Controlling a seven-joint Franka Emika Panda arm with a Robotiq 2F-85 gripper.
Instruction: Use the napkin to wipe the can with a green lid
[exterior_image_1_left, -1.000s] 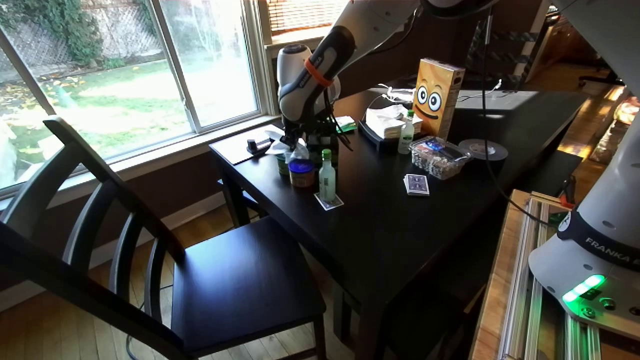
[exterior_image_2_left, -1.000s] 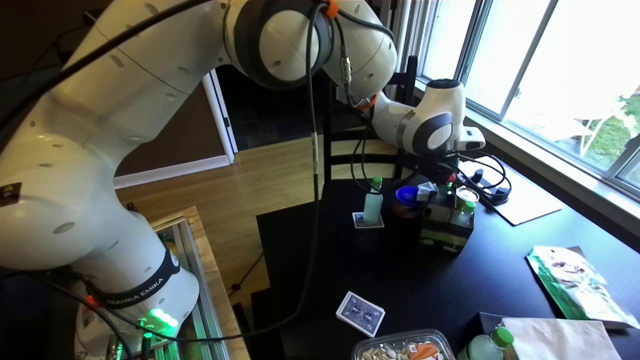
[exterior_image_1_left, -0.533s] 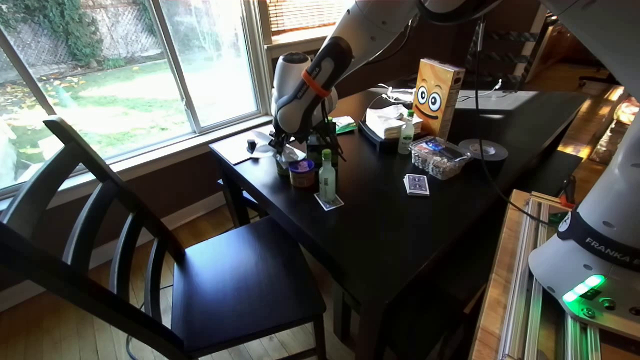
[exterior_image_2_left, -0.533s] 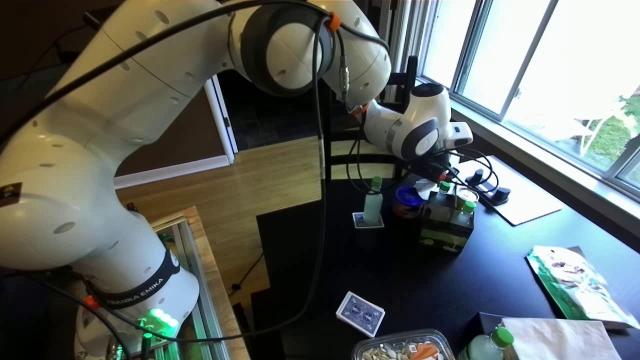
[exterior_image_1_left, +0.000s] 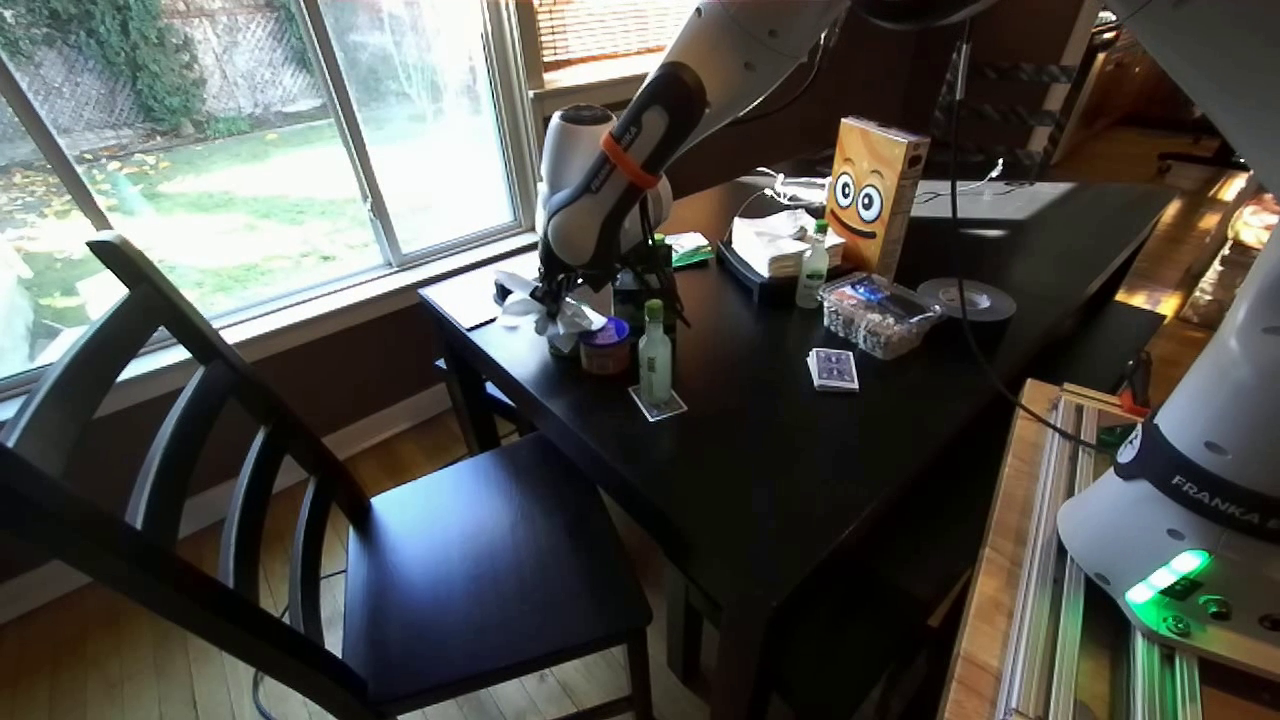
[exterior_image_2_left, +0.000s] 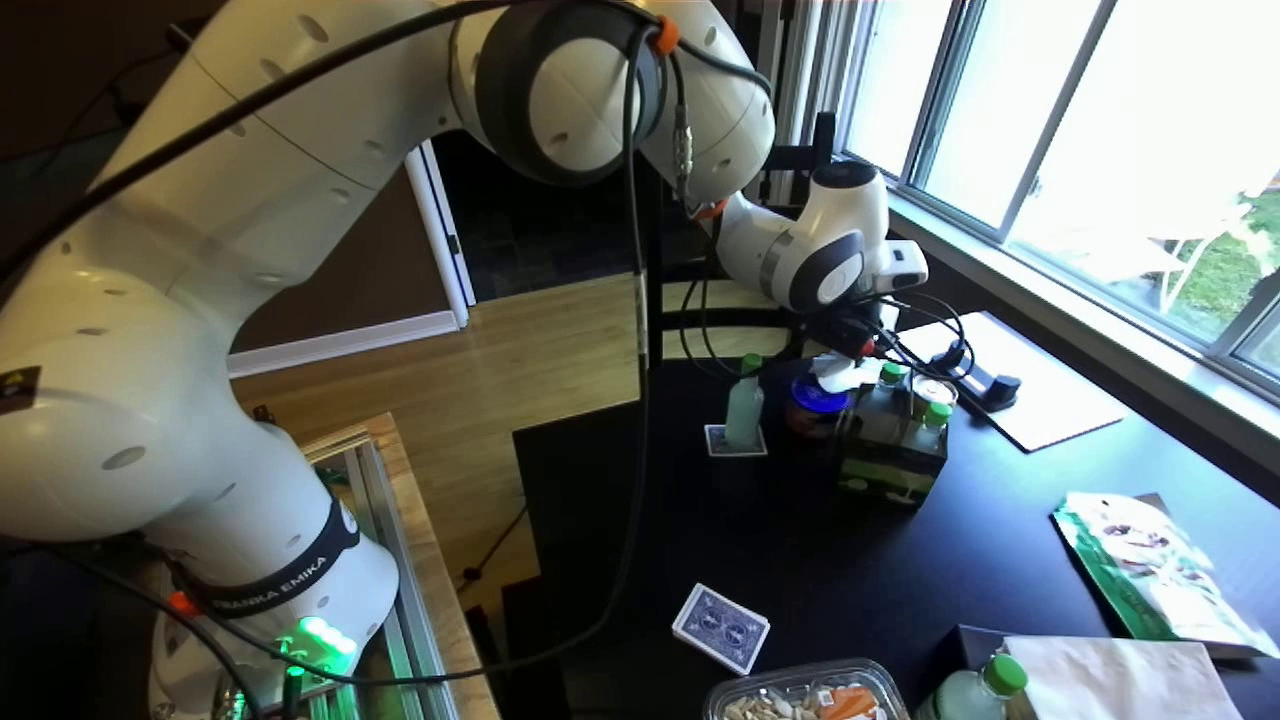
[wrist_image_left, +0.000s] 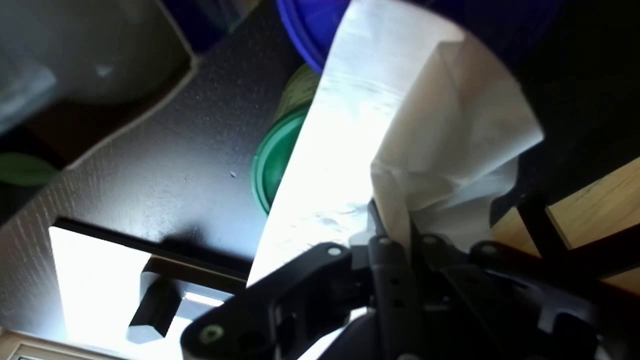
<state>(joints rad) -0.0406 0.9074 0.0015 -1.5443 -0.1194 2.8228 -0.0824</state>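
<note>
napkin (wrist_image_left: 335, 165), in pincer (wrist_image_left: 396, 227), now nearer chair (exterior_image_1_left: 490, 570)

Blk chair (exterior_image_1_left: 490, 570), tbl (exterior_image_1_left: 750, 490) w/ cards (exterior_image_1_left: 833, 369), orng box (exterior_image_1_left: 868, 190)

Daylight is flooding in through a large window (exterior_image_1_left: 420, 130).
A black chair (exterior_image_1_left: 490, 580) is standing by the dark table (exterior_image_1_left: 760, 470) on pale wooden floorboards (exterior_image_2_left: 550, 350), and a brown wall (exterior_image_2_left: 370, 270) is rising above a white baseboard (exterior_image_2_left: 340, 342).

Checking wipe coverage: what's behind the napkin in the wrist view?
The green lid, its left edge showing past the napkin, and part of the blue lid. The green lid's remainder is covered.
</note>
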